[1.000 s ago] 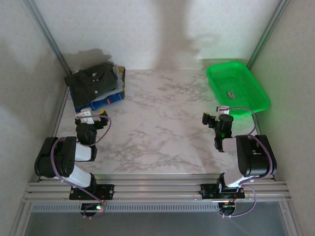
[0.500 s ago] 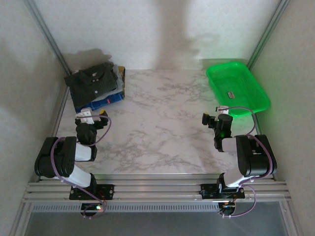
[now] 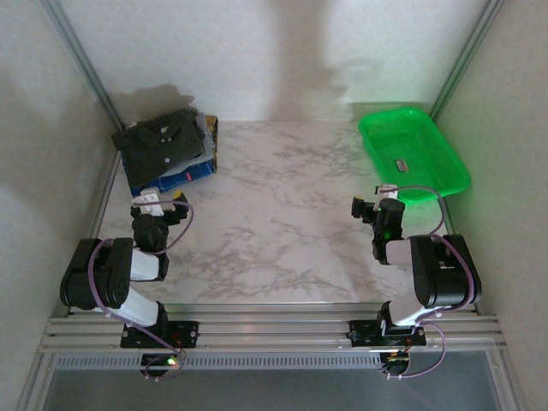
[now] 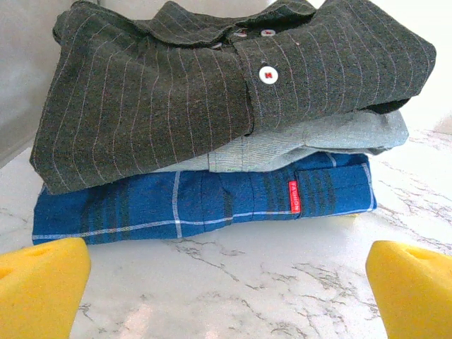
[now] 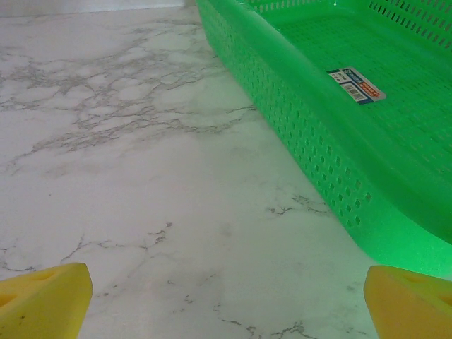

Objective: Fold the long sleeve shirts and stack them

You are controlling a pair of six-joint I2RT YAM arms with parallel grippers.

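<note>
Folded shirts lie in a stack at the table's far left. On top is the dark charcoal striped shirt (image 3: 161,139) (image 4: 212,92), collar and white buttons showing. Under it lies a grey-blue shirt (image 4: 318,138), then a blue plaid one (image 3: 184,174) (image 4: 198,205) with a small red label, and at the bottom a yellowish one. My left gripper (image 3: 160,199) (image 4: 226,296) hovers above the table just in front of the stack, open, nothing between its yellow fingertips (image 4: 42,282). My right gripper (image 3: 370,208) (image 5: 226,296) sits open over bare marble beside the basket.
A bright green plastic basket (image 3: 413,154) (image 5: 339,141) stands at the far right, with just a sticker inside it. The marble tabletop (image 3: 274,214) stretches between both arms. Grey walls close in the left, right and back sides.
</note>
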